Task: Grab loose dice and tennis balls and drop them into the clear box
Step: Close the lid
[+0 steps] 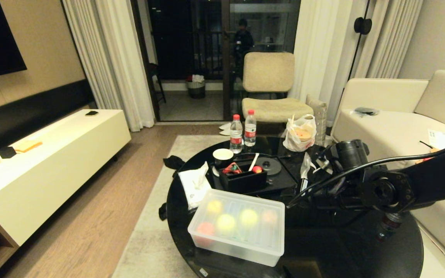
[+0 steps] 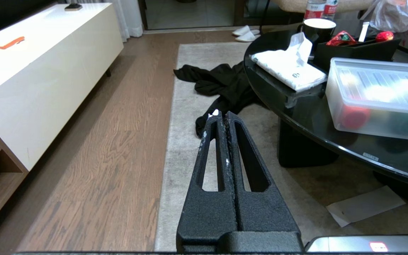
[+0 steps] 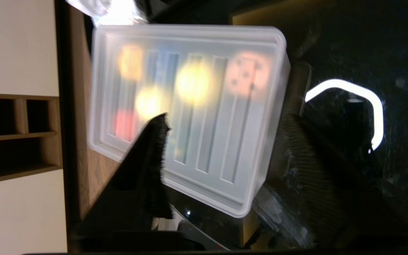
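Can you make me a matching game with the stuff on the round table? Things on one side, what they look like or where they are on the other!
Things:
1. clear box
2. black organiser tray
3. water bottles
4. tissue pack

Descriptions:
A. red caps, far side of the table
B. lid on, coloured dice and balls inside
C. white, at the table's left edge
D. dark, just behind the clear box

Pairs: 1-B, 2-D, 3-A, 4-C

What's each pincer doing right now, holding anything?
Left pincer: shut, empty, parked over the rug.
Right pincer: open, empty, fingers apart beside the lidded box.
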Controlling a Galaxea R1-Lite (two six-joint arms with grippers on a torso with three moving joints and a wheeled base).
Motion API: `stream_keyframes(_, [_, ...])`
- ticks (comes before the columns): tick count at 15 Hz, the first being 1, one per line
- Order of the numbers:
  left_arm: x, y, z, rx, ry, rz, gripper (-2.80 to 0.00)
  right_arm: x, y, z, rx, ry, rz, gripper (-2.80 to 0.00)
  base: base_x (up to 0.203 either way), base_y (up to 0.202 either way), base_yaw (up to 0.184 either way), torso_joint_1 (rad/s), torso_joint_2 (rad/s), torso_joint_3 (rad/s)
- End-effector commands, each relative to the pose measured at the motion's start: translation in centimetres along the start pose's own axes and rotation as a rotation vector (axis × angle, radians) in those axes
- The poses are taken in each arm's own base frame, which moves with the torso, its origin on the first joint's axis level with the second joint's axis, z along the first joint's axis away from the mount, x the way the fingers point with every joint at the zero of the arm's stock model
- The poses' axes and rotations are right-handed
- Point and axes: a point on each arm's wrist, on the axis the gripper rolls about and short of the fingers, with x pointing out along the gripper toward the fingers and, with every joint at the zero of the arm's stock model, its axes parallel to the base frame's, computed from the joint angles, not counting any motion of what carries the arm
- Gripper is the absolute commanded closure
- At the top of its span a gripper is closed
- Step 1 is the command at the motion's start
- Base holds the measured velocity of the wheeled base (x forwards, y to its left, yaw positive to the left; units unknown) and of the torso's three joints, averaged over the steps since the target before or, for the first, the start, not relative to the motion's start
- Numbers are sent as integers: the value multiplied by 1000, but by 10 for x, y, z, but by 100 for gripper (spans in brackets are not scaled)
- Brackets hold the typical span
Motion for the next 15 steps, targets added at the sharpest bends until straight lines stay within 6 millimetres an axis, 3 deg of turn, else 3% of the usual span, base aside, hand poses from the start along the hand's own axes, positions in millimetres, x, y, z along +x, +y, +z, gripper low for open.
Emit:
stream_keyframes(1, [0, 0, 0, 0, 2, 0, 0, -10, 9, 9, -9, -27, 20, 0, 0, 0, 0, 0, 0, 0])
stream_keyframes(4, [0, 0, -1, 0, 3, 0, 0, -10, 22, 20, -11, 11, 20, 0, 0, 0, 0, 0, 0, 0])
stream_keyframes(8, [0, 0, -1, 0, 3, 1, 0, 9, 36, 10, -37, 89, 18, 0, 0, 0, 0, 0, 0, 0])
stream_keyframes(15, [0, 0, -1, 0, 4, -1, 0, 46, 20, -13, -59, 207, -99, 0, 0, 0, 0, 0, 0, 0])
